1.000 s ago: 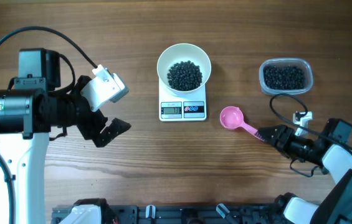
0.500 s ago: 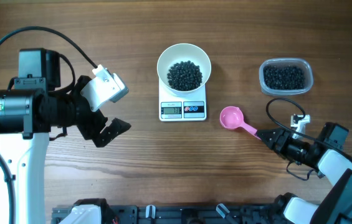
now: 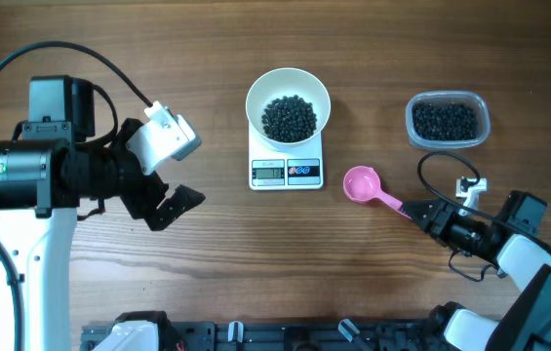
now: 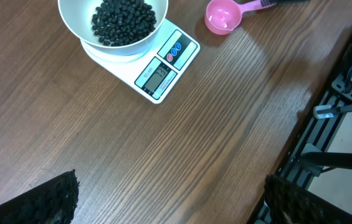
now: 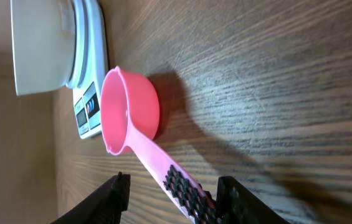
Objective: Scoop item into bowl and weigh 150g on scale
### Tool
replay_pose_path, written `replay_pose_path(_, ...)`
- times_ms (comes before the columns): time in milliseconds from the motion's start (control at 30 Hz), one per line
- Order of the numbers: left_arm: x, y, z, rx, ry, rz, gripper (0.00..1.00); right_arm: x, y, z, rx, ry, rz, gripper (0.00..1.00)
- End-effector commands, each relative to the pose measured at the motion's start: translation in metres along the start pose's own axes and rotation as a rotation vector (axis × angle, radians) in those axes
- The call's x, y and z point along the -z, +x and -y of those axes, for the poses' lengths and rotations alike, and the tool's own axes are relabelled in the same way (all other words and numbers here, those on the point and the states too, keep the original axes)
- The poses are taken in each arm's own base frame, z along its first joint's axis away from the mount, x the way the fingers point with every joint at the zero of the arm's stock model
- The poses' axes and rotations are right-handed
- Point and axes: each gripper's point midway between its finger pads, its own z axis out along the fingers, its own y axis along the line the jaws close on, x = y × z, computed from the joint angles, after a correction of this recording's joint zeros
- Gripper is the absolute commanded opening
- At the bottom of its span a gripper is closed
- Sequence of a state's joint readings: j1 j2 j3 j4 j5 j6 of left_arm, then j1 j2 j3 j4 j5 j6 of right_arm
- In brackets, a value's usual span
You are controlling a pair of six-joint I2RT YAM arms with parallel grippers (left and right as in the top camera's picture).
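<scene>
Pink plastic sets the step: the scoop (image 3: 361, 183) lies empty on the bench (image 3: 255, 263), cup toward the scale (image 3: 287, 173), and the right claw (image 5: 173, 185) straddles its ribbed handle. The wrist view shows a gap beside the handle, so the claw is released, not gripping. I judge the step in hand to be taking up the scoop for another load.

The beans (image 3: 288, 117) already heap in the bowl (image 3: 255, 93), which sits on the scale. More lie in the clear tub (image 3: 413, 122), well apart to the right. The display is too small to read, so how near the weight is cannot be told.

The next move calls for clamping squarely on the handle, lifting level, then swinging to the tub.

The left claw (image 4: 169, 200) hangs spread wide and empty, well left of the scale.

Count: one scoop, one bowl, one scale with three buttons, one tub, two claws, two heaps of beans too many to number.
</scene>
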State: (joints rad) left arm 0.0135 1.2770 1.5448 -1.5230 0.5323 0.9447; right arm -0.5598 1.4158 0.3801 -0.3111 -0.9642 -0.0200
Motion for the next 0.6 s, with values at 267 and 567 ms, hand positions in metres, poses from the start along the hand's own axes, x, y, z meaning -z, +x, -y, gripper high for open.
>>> replay_pose_path(267, 0.0057, -0.0036, 0.0007, -0.017, -0.014, 0.019, 1.00, -0.0055, 0.0082, 0.0034, -0.046, -0.014, 0.010, 0.52)
replay_pose_path(567, 0.0057, -0.0036, 0.0007, -0.017, -0.014, 0.019, 1.00, -0.0056, 0.0003, 0.0034, -0.031, -0.016, 0.039, 0.52)
